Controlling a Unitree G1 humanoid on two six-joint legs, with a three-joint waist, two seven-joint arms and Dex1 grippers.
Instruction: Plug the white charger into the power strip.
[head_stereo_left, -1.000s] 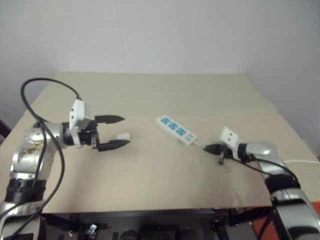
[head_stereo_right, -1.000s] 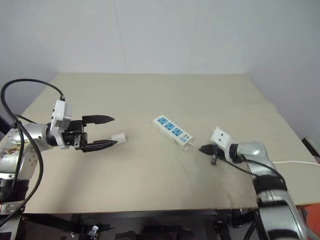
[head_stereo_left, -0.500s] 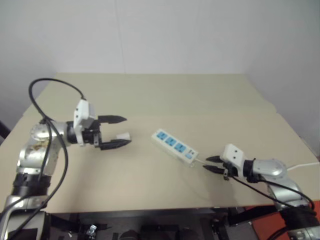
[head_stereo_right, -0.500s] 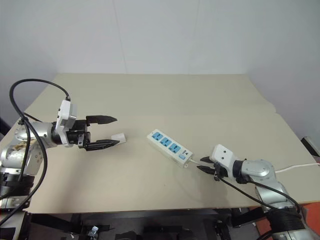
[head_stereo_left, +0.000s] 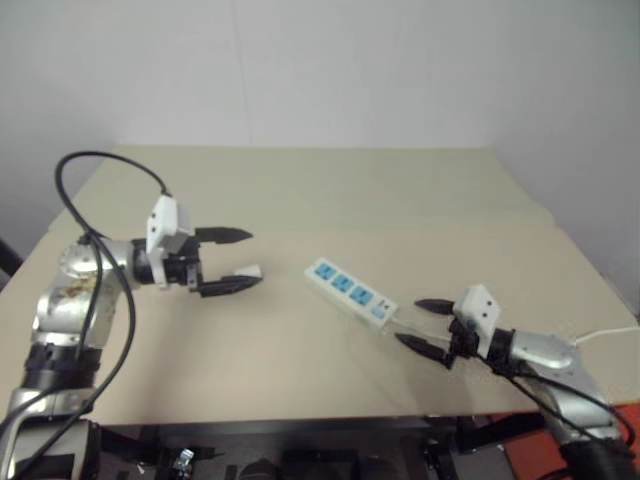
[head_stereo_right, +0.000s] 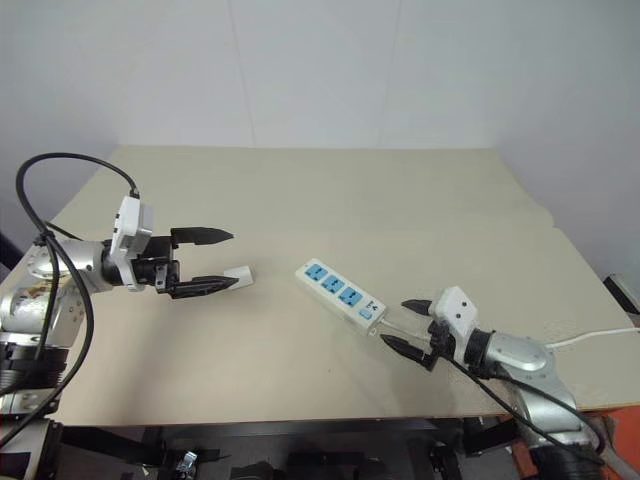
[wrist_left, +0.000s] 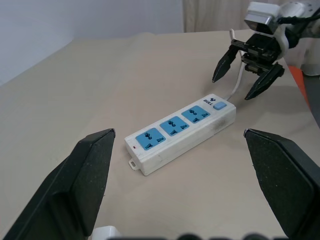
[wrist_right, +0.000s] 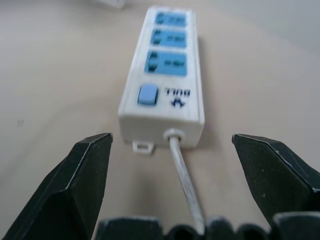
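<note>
The strip (wrist_left: 182, 130) is carrying the word "BULL" in small dark letters beside its blue switch, at the end where the cord (wrist_right: 186, 190) is leaving it. The three blue socket faces are empty; nothing is sitting in them. The strip is lying flat near the middle of the bench (head_stereo_right: 330, 190), turned diagonally, with its switch end toward the right gripper (head_stereo_right: 408, 325).

Compared with one second ago, the right gripper is now drawn back toward the near edge of the bench, and its jaws, which were together, are now standing wide apart on both sides of the cord, touching nothing. The strip is lying a little further left than before.

The left gripper (head_stereo_right: 213, 260) is staying in place, jaws apart, not holding anything. The charger (head_stereo_right: 238, 273) is lying on the bench just beside the tip of the left gripper's nearer finger.
</note>
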